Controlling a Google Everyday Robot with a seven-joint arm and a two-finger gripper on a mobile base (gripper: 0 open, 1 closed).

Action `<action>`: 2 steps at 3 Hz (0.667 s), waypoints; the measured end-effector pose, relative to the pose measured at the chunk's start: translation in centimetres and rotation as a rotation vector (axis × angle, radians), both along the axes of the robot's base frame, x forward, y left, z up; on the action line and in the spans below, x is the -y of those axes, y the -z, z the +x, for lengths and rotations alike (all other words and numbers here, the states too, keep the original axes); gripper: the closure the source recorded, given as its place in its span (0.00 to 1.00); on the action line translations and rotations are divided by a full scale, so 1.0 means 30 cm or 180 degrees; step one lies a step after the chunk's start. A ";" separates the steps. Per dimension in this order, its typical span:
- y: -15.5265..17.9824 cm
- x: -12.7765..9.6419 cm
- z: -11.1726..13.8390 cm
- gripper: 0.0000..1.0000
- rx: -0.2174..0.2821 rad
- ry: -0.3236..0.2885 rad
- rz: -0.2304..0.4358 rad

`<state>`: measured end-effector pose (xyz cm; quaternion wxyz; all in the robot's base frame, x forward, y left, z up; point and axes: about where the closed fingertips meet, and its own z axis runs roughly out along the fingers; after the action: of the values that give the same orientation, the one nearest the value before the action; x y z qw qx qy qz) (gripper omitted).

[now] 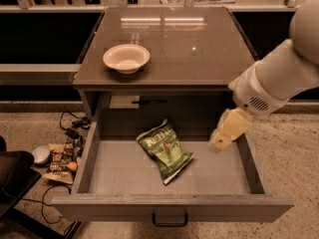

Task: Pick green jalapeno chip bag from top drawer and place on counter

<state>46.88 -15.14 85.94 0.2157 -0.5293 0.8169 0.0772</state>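
The green jalapeno chip bag [164,151] lies flat in the middle of the open top drawer [114,176], white lettering up. The drawer is pulled out toward me, with its dark loop handle [170,219] at the front. My gripper [220,141] hangs over the drawer's right part, to the right of the bag and apart from it, at the end of the white arm [279,78] that comes in from the right. It holds nothing that I can see. The glossy counter [199,49] is above the drawer.
A white bowl [126,58] stands on the counter's left front. On the floor to the left lie brown-and-orange snack packets [62,161], black cables [70,126] and a dark object [12,176]. Dark open bays lie to the left and right of the cabinet.
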 end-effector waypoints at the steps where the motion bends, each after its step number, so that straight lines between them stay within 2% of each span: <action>1: 0.198 -0.164 0.127 0.00 -0.0039 0.0234 0.0354; 2: 0.322 -0.277 0.192 0.00 -0.0096 0.0262 0.0367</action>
<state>52.64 -6.83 76.27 0.2364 -0.4808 0.8353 0.1231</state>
